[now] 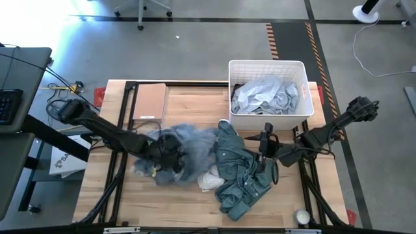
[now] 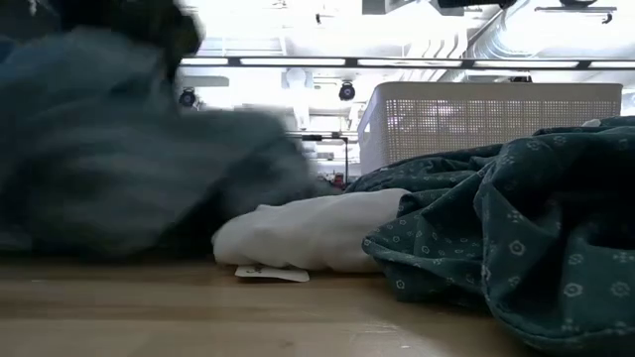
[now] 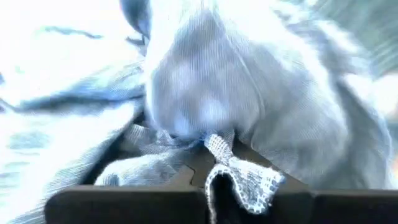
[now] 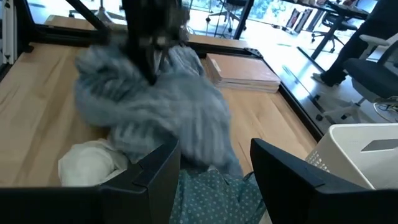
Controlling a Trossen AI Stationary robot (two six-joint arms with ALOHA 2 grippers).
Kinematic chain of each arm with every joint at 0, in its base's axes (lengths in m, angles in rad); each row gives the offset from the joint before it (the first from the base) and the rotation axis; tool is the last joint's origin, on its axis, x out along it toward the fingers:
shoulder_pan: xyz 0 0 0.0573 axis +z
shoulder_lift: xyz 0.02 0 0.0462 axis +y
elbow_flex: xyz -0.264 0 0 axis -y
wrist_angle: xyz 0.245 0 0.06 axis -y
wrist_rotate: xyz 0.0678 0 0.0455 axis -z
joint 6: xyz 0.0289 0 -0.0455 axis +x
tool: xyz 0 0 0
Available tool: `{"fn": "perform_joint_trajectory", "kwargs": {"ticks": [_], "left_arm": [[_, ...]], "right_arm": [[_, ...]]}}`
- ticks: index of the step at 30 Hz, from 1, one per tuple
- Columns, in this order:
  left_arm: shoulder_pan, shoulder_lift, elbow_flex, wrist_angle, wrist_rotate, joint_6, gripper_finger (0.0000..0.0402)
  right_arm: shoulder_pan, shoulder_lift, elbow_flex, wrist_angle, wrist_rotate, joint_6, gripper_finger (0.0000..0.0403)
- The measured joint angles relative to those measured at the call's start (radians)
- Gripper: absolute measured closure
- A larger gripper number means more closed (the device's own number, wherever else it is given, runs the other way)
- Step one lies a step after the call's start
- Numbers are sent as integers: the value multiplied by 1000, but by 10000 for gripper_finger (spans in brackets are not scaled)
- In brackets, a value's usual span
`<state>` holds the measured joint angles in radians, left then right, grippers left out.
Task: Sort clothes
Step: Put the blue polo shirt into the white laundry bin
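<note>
A blue-grey garment point(image 1: 192, 148) lies bunched at the table's middle, and my left gripper point(image 1: 159, 151) is shut on it. It also shows in the right wrist view point(image 4: 155, 112). A dark green patterned garment point(image 1: 240, 172) lies spread to its right. My right gripper point(image 1: 265, 148) hovers open over it, with the green cloth point(image 4: 211, 193) below its fingers. A small white garment point(image 1: 209, 179) rests on the table between the two and also shows in the low view point(image 2: 308, 233). Pale grey-white clothes point(image 1: 266, 94) fill the white slatted basket point(image 1: 302, 65). My left gripper pinches a bunched fold of the blue-grey garment point(image 3: 217, 149) between its two fingers. Seen from the right wrist view, the fingers point(image 4: 149, 59) come from above, pointing down. The garment hangs bunched below them, with its lower part point(image 4: 143, 140) on the table.
The basket stands at the table's far right. A tan flat board point(image 1: 148, 101) lies at the far left. Black frame rails point(image 1: 130, 117) run along the table's sides. A small white round object point(image 1: 302, 216) sits at the near right corner.
</note>
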<state>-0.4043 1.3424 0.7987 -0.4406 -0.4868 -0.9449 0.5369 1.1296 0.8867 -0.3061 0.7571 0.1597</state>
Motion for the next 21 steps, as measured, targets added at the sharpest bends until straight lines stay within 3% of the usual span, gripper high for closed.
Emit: {"fn": "perform_joint_trajectory", "kwargs": {"ticks": [3,7,9,12,14,21], "left_arm": [[20,-45,127,58,-72,207,387],[77,-93,339,115,-255,573,387],[133,-96,444,213,-267,761,387],[242,-79,594,409,-93,1001,387],[318,-48,694,486,41,1069,387],[563,188,1052,602,411,1061,387]], "right_arm": [[0,4,0,5,1,-1,210],[1,4,0,15,1,1,210],[1,4,0,37,1,-1,210],[1,4,0,52,-1,-1,210],[8,4,0,53,-2,3,210],[28,35,0,69,8,19,210]]}}
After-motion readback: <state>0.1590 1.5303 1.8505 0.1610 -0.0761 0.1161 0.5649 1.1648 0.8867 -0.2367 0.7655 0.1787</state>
